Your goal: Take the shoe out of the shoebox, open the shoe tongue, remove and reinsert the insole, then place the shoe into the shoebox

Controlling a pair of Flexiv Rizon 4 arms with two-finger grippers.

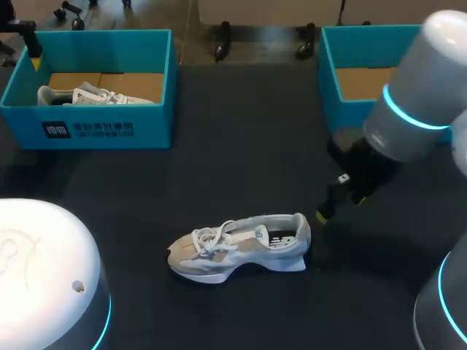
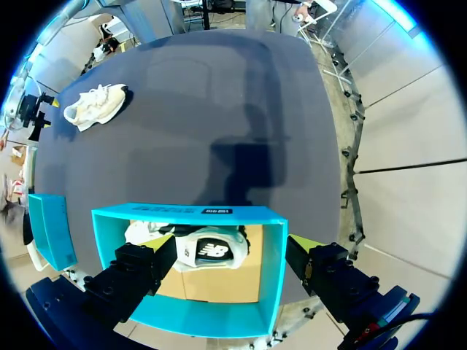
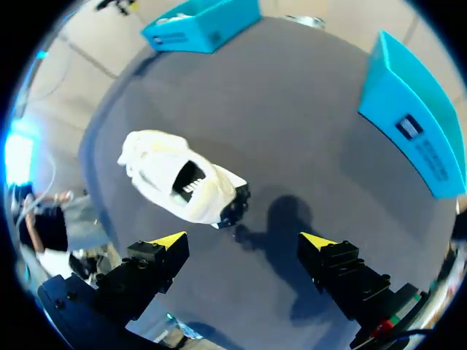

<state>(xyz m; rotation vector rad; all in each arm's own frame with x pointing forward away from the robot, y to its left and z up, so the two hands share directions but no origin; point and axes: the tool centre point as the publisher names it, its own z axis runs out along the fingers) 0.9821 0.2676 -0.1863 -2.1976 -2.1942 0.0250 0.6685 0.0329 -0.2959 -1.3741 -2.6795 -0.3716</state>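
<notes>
Right hand (image 3: pixel 243 240), fingers apart and empty, hovers just behind the heel of the shoe (image 3: pixel 179 182). Shoe stands on the worktop (image 3: pixel 292 109), long axis pointing away from this hand, toe farthest. Left hand (image 2: pixel 230 246), also apart, hangs over the shoebox (image 2: pixel 197 213), well away from that shoe.

Shoe (image 1: pixel 241 246): white and grey, standing on its sole on the dark table (image 1: pixel 248 168), laces up.
My right gripper (image 1: pixel 323 214): just beside the shoe's heel, two yellow tips showing.
My right arm (image 1: pixel 412 102): beyond the shoe, on its heel side.
Left shoebox (image 1: pixel 109 131): teal, well beyond the shoe's toe, with a second shoe (image 1: pixel 95 95) inside.
Right shoebox (image 1: pixel 343 95): teal, well beyond the shoe's heel, partly hidden by my right arm.
My left gripper (image 1: pixel 33 51): farthest from the shoe, at the left shoebox's outer corner.
</notes>
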